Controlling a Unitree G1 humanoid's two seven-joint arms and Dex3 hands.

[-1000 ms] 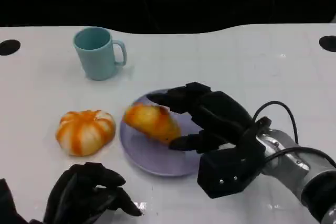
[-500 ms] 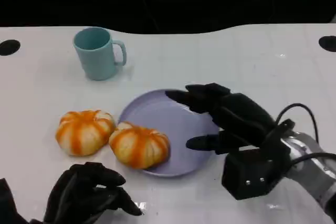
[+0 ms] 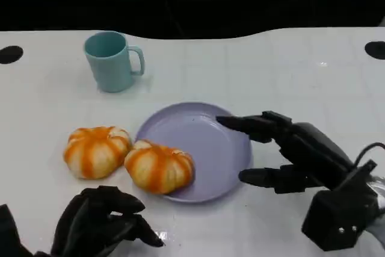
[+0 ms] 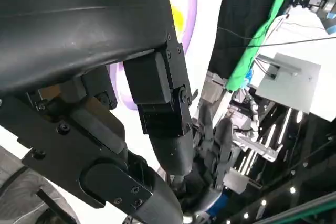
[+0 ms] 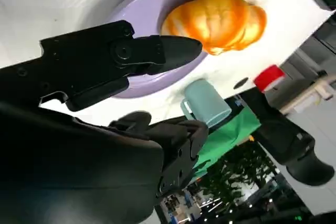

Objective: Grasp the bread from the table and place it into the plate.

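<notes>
Left hand [image 3: 102, 224]: at the near edge of the surface, toward its left corner. Fingers curled in on nothing. Unmoved over the last second; idle.

Right hand [image 3: 301, 154]: near edge, right of centre, palm turned toward the plate. Fingers [image 3: 246, 124] spread and empty, upper ones lying over the plate's right rim, lower one pointing at the rim from just outside. Change: a second ago this hand was closed round a bread above the plate; half a second ago it had let go and begun to draw back; now it has withdrawn further toward the near right corner and sits lower in the head view.

Bread, placed [image 3: 159, 167]: orange-striped bun resting on the near-left rim of the plate, part of it overhanging onto the surface. Same spot as half a second ago. Judgement: release is done, but the bun sits on the edge rather than well inside, so the placement is marginal; a nudge toward the middle may be wanted.

Second bread [image 3: 97, 150]: on the surface, just left of the first and about touching it. Unmoved.

Plate [image 3: 210, 142]: lilac, round, middle of the surface. Centre and right half bare.

Mug [image 3: 111, 61]: pale teal, upright, handle to the right, toward the far left of the surface, well apart from the plate. Unmoved.
</notes>
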